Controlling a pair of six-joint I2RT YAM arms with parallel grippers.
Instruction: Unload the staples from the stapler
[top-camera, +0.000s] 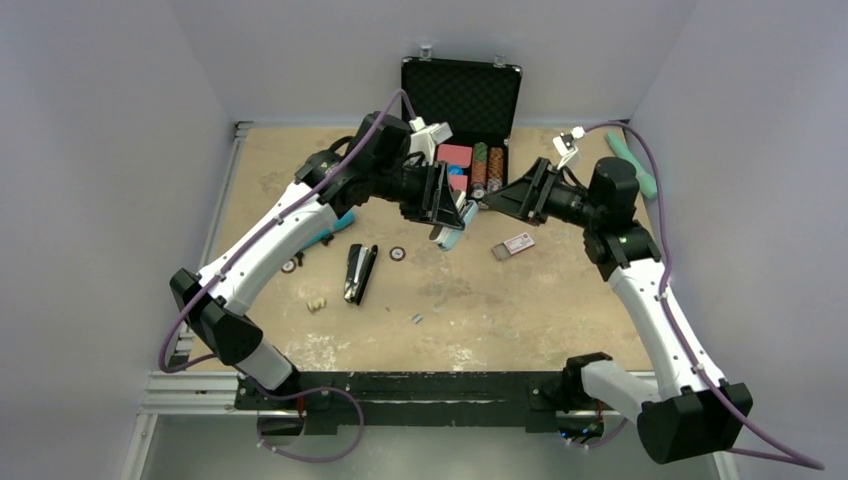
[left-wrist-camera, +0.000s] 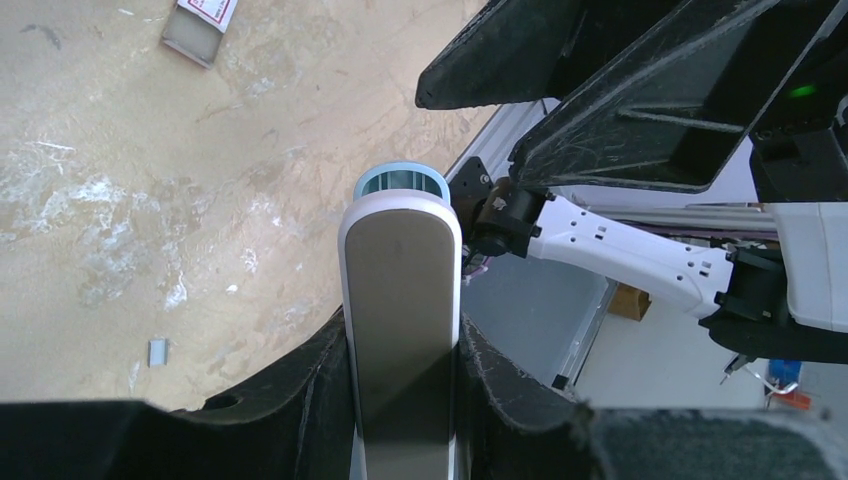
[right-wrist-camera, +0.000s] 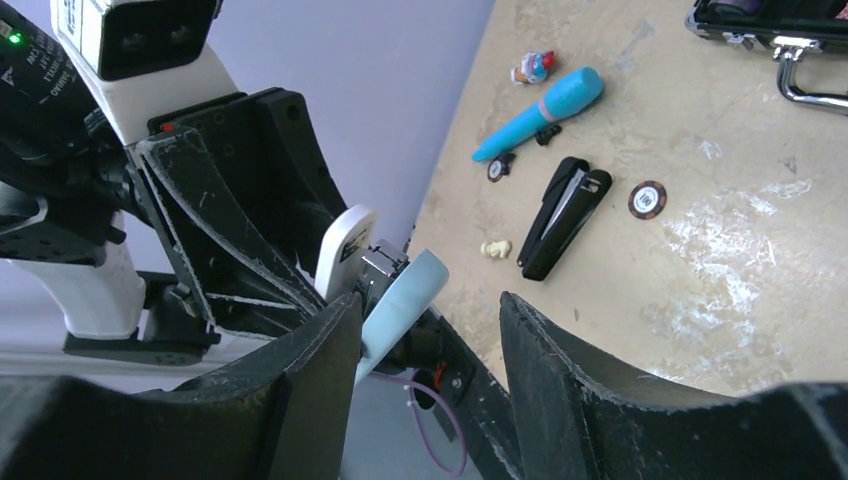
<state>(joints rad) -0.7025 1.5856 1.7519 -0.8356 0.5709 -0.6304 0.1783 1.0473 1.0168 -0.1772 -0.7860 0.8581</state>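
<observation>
Scuffed tan tabletop (top-camera: 560, 300) — left gripper (top-camera: 447, 208) clamps the white-and-blue stapler (left-wrist-camera: 400, 290) up at centre frame, right gripper (right-wrist-camera: 428, 308) sits with jaws apart at its blue end, staples (top-camera: 416, 319) lie loose just below centre.

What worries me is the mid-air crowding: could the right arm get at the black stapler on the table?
Probably yes: the black stapler lies uncovered on the table and the right gripper is open and empty. It must first back off the white stapler in the left gripper.
</observation>
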